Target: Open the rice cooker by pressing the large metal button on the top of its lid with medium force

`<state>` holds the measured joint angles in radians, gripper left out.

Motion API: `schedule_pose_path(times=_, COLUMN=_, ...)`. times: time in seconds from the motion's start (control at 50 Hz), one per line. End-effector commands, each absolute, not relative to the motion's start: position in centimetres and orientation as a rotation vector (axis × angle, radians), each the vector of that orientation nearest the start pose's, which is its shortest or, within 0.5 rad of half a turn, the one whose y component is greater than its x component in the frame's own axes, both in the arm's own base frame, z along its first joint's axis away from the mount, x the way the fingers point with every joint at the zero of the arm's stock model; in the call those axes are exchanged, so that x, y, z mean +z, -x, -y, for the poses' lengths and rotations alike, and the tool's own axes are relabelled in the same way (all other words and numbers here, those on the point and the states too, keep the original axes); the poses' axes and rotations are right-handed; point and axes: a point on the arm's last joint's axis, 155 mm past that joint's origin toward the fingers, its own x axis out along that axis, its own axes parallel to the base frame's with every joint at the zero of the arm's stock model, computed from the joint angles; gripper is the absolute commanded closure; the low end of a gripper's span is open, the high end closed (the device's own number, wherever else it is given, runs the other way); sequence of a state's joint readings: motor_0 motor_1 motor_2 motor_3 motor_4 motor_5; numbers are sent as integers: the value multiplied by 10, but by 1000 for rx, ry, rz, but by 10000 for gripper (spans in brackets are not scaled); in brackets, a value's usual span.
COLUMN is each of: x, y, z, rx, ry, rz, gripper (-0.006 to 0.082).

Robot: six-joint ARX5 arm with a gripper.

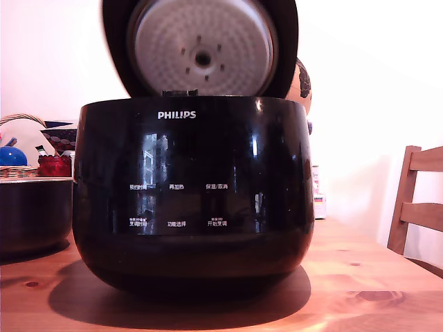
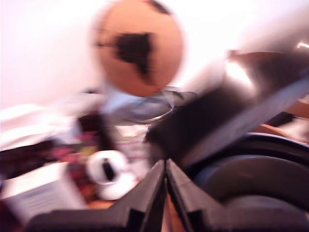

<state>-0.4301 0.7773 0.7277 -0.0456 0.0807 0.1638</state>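
The glossy black rice cooker (image 1: 194, 194) with the white PHILIPS logo fills the middle of the exterior view. Its lid (image 1: 201, 45) stands raised behind the body, showing its silver dimpled underside with the central hole. The large metal button is hidden on the lid's far side. No gripper shows in the exterior view. The wrist view is motion-blurred. There my gripper (image 2: 165, 168) has its two black fingertips pressed together with nothing between them. It is close beside the upright black lid (image 2: 227, 121) and the cooker's dark open rim (image 2: 270, 145).
A dark bowl-like pot (image 1: 31, 214) stands at the exterior view's left, with a basket (image 1: 17, 169) of small items behind it. A wooden chair (image 1: 415, 200) is at the right. An orange patterned ball (image 2: 137, 48) sits behind the cooker among clutter.
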Motion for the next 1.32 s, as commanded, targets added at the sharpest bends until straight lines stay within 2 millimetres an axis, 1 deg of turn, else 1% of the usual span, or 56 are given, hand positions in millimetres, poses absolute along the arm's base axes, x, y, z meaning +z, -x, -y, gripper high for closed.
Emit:
schedule_pose_path(times=0.0, x=312, y=-296, z=138, rx=-465, ry=-177, rz=-46, gripper=787)
schedule_pose_path(times=0.14, x=319, y=-300, z=109, rx=-355, ry=-176, rz=-35, gripper=788)
schedule_pose_path(times=0.26, x=322, y=-299, z=90, rx=-289, ry=-176, rz=-33, gripper=787)
schedule_pose_path(times=0.44, x=326, y=-296, z=64, rx=-198, ry=-174, rz=-31, gripper=788)
schedule_pose_path(times=0.6, x=332, y=-292, z=49, rx=-144, ry=-172, rz=-17, gripper=788)
schedule_pose_path(times=0.74, x=333, y=-292, z=44, rx=-129, ry=-171, rz=-12, gripper=787)
schedule_pose_path(times=1.3, x=334, y=-292, z=44, rx=-128, ry=-167, rz=-9, gripper=788)
